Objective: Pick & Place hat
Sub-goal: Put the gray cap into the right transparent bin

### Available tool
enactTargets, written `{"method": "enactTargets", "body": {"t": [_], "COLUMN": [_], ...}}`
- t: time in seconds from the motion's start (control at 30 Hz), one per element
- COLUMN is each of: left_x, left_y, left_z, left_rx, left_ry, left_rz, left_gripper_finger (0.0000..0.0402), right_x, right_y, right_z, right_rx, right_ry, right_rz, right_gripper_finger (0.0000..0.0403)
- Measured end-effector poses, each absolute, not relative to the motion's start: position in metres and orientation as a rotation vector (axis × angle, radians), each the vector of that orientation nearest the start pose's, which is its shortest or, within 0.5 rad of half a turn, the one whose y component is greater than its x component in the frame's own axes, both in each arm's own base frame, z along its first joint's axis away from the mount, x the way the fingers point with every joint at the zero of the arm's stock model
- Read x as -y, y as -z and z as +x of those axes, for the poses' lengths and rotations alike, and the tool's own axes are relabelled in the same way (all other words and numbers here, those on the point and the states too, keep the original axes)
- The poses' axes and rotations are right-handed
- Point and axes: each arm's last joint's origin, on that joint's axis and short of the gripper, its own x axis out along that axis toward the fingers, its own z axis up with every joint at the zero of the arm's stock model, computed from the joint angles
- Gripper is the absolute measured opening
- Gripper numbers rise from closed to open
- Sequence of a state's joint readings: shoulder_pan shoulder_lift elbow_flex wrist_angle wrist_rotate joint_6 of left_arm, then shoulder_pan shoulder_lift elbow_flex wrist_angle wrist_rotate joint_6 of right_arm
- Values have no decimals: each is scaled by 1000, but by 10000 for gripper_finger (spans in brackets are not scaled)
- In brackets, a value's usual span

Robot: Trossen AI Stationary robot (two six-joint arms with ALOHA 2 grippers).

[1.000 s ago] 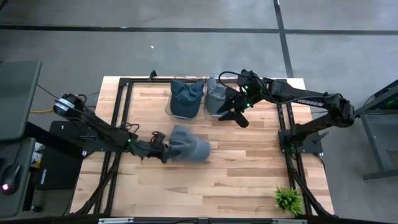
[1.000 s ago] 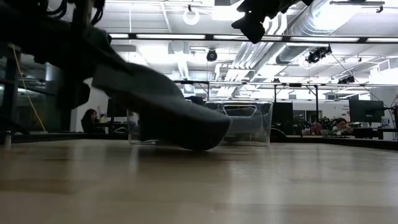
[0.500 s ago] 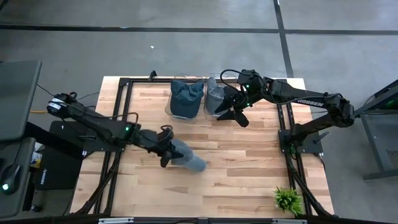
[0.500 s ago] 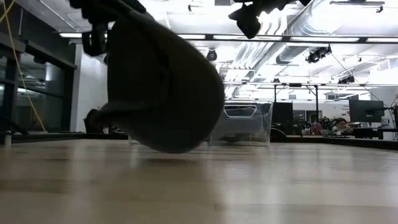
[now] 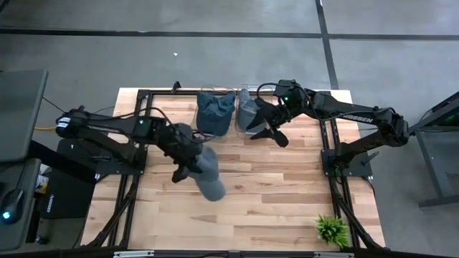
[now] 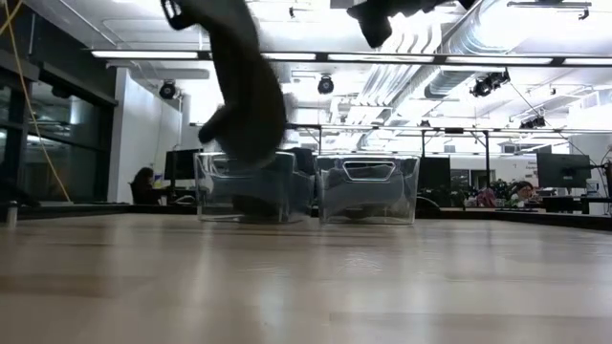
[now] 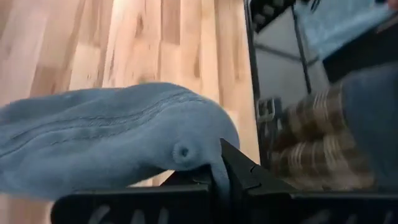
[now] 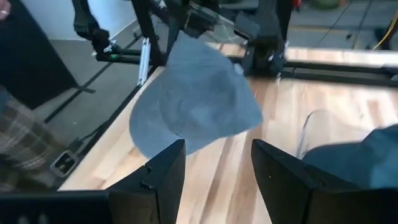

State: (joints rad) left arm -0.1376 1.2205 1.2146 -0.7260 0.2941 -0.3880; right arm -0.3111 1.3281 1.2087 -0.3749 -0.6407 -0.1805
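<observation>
1. Above the table's (image 5: 287, 193) middle, the left gripper (image 5: 188, 163) pinches a grey hat (image 5: 207, 174), lifted clear.
2. Farther back, two clear bins (image 6: 253, 187) already hold hats.
3. Over the right bin (image 6: 368, 189) hovers the right gripper (image 5: 270, 132), fingers spread.

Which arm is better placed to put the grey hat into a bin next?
The left. The left gripper is shut on the grey hat, which hangs clear of the table near the bins. The right gripper is open and empty beside the bins, so it would need a handover.
</observation>
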Motion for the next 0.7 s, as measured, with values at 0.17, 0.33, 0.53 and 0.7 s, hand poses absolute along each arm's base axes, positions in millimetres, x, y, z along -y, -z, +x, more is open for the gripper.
{"method": "enactTargets", "body": {"t": [0.17,0.33,0.53,0.7], "left_x": [35,37,40,43], "left_y": [-352,-353,-346,-348], "left_z": [248,257,267,268], "left_rx": [-860,-892,-1039,-1101], "left_ry": [332,404,438,446], "left_rz": [-345,-300,-319,-301], "left_gripper_finger": [0,0,0,0], "right_x": [73,76,78,72], "right_y": [-352,-351,-335,-317], "right_z": [282,288,306,324], "right_rx": [-349,-321,-336,-347], "right_ry": [-335,-335,-394,-474], "right_rz": [7,-3,4,-6], "right_gripper_finger": [179,179,179,179]}}
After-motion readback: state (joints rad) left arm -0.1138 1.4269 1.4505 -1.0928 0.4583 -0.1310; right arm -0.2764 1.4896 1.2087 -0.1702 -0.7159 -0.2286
